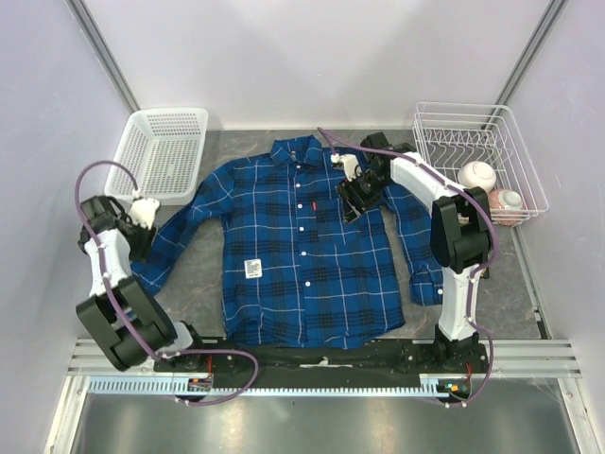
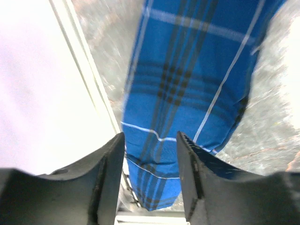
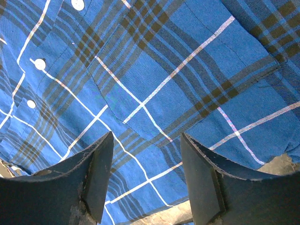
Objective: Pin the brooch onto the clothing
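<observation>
Currently the shirt (image 1: 302, 255) lies flat and front up on the grey tabletop (image 1: 198, 288), collar at the far side, sleeves spread out, white tag (image 1: 253, 269) on the lower front. Left fingers (image 2: 115, 154) are partly apart above the sleeve (image 2: 187, 93) on that arm's side, near its cuff end and close to the enclosure wall; nothing is between them, and I can't tell if they touch the cloth. Right fingers (image 3: 101, 159) are apart too and hold nothing. They are low over the chest pocket (image 3: 178, 84), with the button row (image 3: 40, 63) off to one side. Brooch can't be made out in any view. White basket (image 1: 170, 156) sits at far left, wire rack (image 1: 473, 132) with two bowls (image 1: 477, 175) at far right.
</observation>
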`<state>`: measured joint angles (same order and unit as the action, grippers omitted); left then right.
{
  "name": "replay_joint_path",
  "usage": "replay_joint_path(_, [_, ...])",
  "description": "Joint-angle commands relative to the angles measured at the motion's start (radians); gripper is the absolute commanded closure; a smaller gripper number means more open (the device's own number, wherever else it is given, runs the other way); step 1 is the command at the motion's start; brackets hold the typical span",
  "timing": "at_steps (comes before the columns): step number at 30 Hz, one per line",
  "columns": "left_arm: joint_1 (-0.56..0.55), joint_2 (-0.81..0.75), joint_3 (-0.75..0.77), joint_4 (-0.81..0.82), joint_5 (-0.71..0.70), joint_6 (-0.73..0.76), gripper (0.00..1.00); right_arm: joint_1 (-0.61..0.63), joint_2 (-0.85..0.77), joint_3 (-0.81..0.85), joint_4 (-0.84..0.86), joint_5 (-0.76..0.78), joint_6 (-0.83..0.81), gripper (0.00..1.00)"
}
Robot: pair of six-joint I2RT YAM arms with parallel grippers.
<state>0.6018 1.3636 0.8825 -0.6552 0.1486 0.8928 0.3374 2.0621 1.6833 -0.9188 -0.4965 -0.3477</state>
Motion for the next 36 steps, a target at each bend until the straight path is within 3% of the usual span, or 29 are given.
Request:
replay_joint_path(1, [-0.085, -0.135, 0.131, -0.096, 0.193, -0.012, 0.42, 0.003, 0.003, 0.013, 0.017, -0.011, -0.014, 0.34])
replay_joint_path(5, [-0.323, -0.15, 0.156, -0.098, 0.209, -0.149, 0.37, 0.002, 0.015, 0.033, 0.017, 0.012, -0.007, 0.35])
replay_joint_path(8, [-0.422, -0.088, 0.191, -0.058, 0.22, -0.282, 0.37, -0.008, 0.027, 0.024, 0.018, 0.012, 0.006, 0.36])
replay_joint_path(11, [-0.464, -0.008, 0.22, -0.005, 0.206, -0.359, 0.36, -0.037, 0.041, 0.006, 0.021, 0.019, 0.012, 0.36])
replay_joint_path(16, [-0.485, 0.153, 0.277, 0.012, 0.204, -0.327, 0.39, -0.093, 0.081, -0.023, 0.015, 0.036, 0.004, 0.36])
replay_joint_path(19, [-0.488, 0.229, 0.245, -0.001, 0.169, -0.261, 0.53, -0.113, 0.082, -0.056, 0.011, 0.049, -0.007, 0.37])
replay_joint_path(20, [-0.488, 0.239, 0.23, -0.003, 0.157, -0.243, 0.63, -0.121, 0.081, -0.062, 0.005, 0.052, -0.013, 0.37])
replay_joint_path(21, [-0.488, 0.239, 0.19, -0.01, 0.148, -0.221, 0.68, -0.13, 0.078, -0.076, 0.001, 0.053, -0.016, 0.38])
replay_joint_path(25, [-0.49, 0.183, 0.122, -0.023, 0.157, -0.125, 0.8, -0.149, 0.05, -0.086, -0.017, 0.027, -0.036, 0.38])
replay_joint_path(28, [-0.496, 0.122, 0.157, -0.082, 0.206, -0.08, 0.7, -0.15, -0.002, -0.041, -0.061, -0.033, -0.063, 0.33])
replay_joint_path(29, [-0.502, 0.102, 0.176, -0.112, 0.222, -0.074, 0.53, -0.149, -0.02, -0.01, -0.081, -0.049, -0.066, 0.29])
replay_joint_path(30, [-0.514, 0.083, 0.211, -0.115, 0.236, -0.078, 0.47, -0.149, -0.043, -0.001, -0.09, -0.048, -0.077, 0.27])
replay_joint_path(36, [-0.75, 0.063, 0.279, -0.021, 0.215, -0.219, 0.31, -0.164, -0.29, -0.114, -0.109, 0.166, -0.131, 0.16])
